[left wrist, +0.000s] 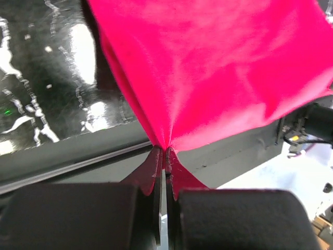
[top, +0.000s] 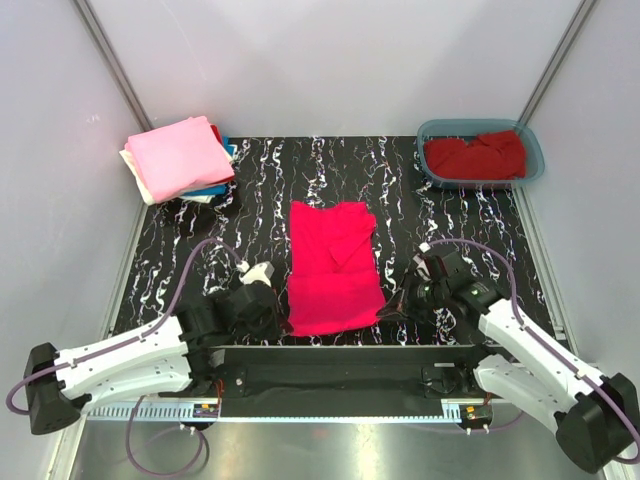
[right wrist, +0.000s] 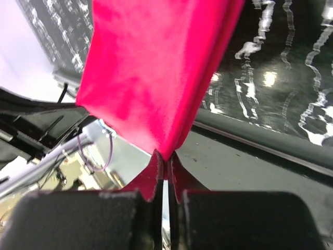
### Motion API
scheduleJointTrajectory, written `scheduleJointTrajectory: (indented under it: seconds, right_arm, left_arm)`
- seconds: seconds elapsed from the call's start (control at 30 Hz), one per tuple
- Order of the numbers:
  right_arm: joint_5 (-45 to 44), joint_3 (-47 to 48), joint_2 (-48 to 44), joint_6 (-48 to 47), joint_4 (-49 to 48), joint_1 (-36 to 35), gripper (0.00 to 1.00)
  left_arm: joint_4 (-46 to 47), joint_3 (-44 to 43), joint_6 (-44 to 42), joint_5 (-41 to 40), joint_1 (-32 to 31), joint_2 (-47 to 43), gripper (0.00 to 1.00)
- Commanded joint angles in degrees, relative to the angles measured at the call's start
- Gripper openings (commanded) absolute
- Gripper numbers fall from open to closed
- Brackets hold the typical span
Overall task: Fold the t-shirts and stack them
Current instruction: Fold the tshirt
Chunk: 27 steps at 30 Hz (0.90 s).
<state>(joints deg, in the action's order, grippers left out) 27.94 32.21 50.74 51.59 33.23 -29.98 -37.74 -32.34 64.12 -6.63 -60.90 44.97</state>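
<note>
the top view looks steeply down from high behind the near edge, taking in the whole table (top: 250,190). each wrist view sits very close behind its own fingers (left gripper (left wrist: 164,153), right gripper (right wrist: 165,156)), facing along them at the table's near edge. all three share the bright red t-shirt (top: 330,270), near its near corners.

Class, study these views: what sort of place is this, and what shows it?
Probably a robotics lab test cell, not a home: white panels wall in a black marbled table; the left gripper and right gripper of bench-bolted arms pinch a pinkish-red t-shirt; a folded stack sits far left.
</note>
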Motion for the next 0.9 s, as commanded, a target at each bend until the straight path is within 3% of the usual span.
scheduleJointTrajectory:
  seconds: [0.0, 0.3, 0.6, 0.87]
  right_arm:
    - [-5.61, 3.47, -0.82, 2.11, 5.61, -0.35, 0.00]
    - [-14.67, 17.53, 9.71, -5.44, 11.85, -0.43, 0.00]
    - [-20.91, 31.86, 19.38, -11.77, 15.45, 0.97, 0.00]
    - [-18.81, 39.42, 26.86, -15.12, 15.72, 5.80, 0.00]
  left_arm:
    - [-4.09, -4.39, 1.54, -4.78, -0.53, 0.47, 0.00]
    - [-11.92, -19.68, -6.10, -10.86, 1.66, 9.87, 0.00]
    - [-9.64, -27.42, -15.68, -5.15, 12.56, 15.85, 0.00]
    - [-8.58, -32.26, -22.10, -0.31, 20.37, 21.65, 0.00]
